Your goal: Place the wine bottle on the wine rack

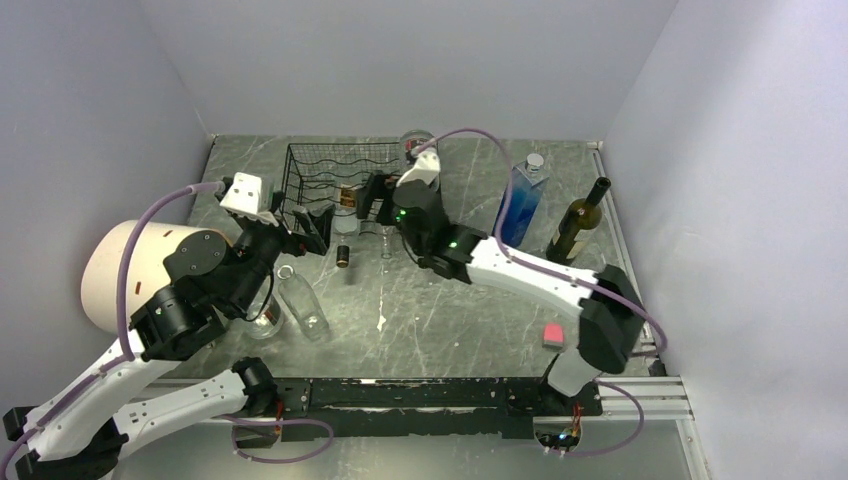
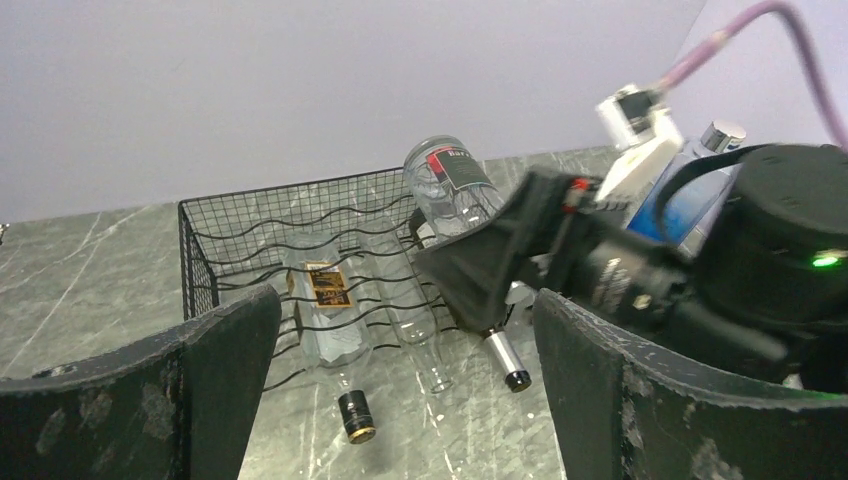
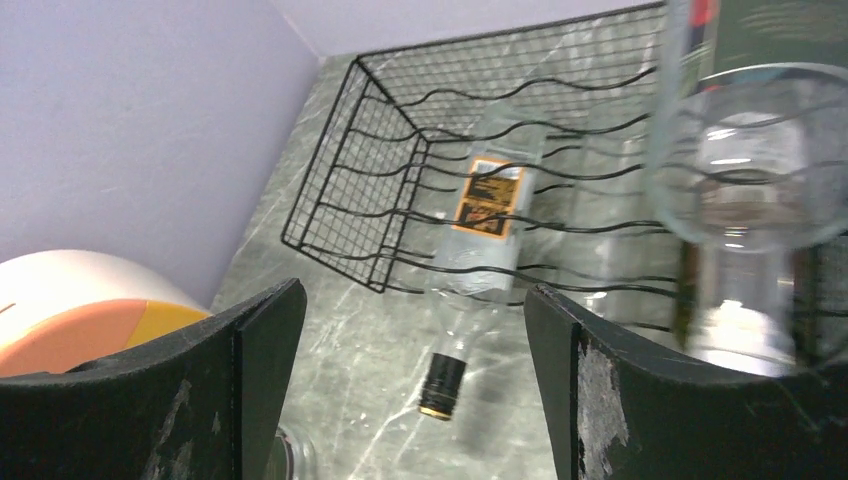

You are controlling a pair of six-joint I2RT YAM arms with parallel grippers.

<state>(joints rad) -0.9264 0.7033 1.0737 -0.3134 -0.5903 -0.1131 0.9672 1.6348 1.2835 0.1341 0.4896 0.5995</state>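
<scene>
The black wire wine rack [image 1: 318, 172] stands at the back of the table and also shows in the left wrist view [image 2: 240, 235] and the right wrist view [image 3: 400, 160]. A clear bottle with an orange label [image 2: 325, 300] lies in it, its black-capped neck [image 1: 343, 255] sticking out the front. A second clear bottle [image 2: 415, 325] lies beside it. A clear red-labelled bottle [image 2: 452, 180] rests on the rack's right top. My right gripper [image 1: 372, 200] is open and empty at the rack's front right. My left gripper [image 1: 312, 228] is open and empty in front of the rack. A dark green wine bottle [image 1: 578, 220] stands at the right.
A blue bottle [image 1: 522, 200] stands next to the green one. A clear bottle [image 1: 303, 305] stands on the table beside the left arm. A cream cylinder [image 1: 115, 270] sits at the left wall. A silver neck with a black cap [image 2: 505, 360] pokes out below the right gripper.
</scene>
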